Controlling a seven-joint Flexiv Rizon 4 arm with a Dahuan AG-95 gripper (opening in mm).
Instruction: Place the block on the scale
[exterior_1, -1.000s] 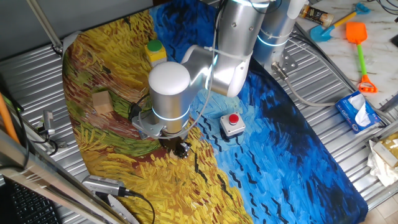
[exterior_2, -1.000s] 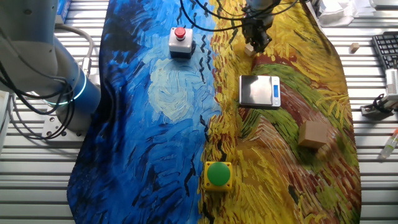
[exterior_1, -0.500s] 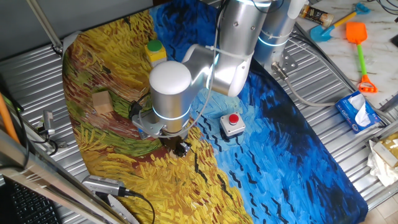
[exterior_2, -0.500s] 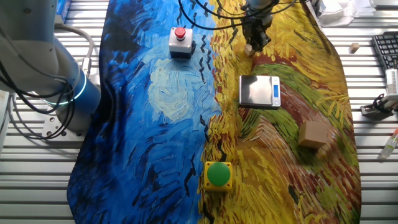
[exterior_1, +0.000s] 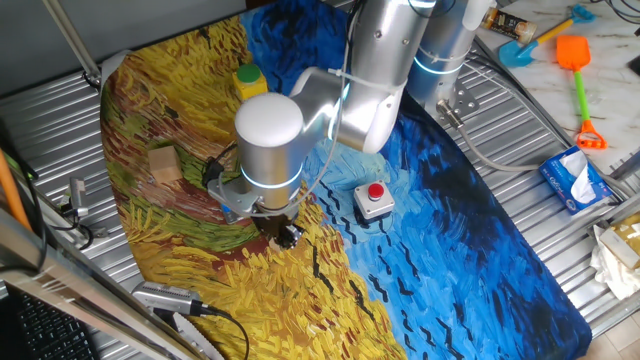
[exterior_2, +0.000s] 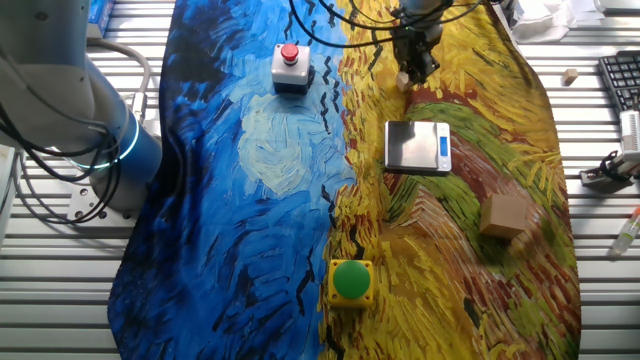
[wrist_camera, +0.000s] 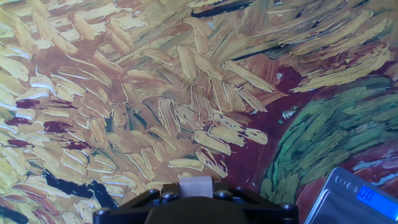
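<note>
The block (wrist_camera: 195, 186), a small pale wooden cube, sits between the black fingers of my gripper (wrist_camera: 195, 194), which is shut on it. In the other fixed view the gripper (exterior_2: 413, 68) hangs low over the yellow part of the cloth, with the block (exterior_2: 402, 79) at its tips. The scale (exterior_2: 417, 146), flat and grey with a blue strip, lies a short way from the gripper. Its corner also shows in the hand view (wrist_camera: 351, 200). In one fixed view the gripper (exterior_1: 285, 236) is under the arm, and the arm hides the scale.
A larger wooden block (exterior_2: 505, 216) lies beyond the scale, also in one fixed view (exterior_1: 165, 163). A grey box with a red button (exterior_2: 290, 68) and a yellow box with a green button (exterior_2: 350, 282) stand on the painted cloth (exterior_2: 250, 200). Tools and a tissue pack (exterior_1: 575, 180) lie off the cloth.
The hand has shifted slightly upward in one fixed view, still shut on the block. Nothing else has moved.
</note>
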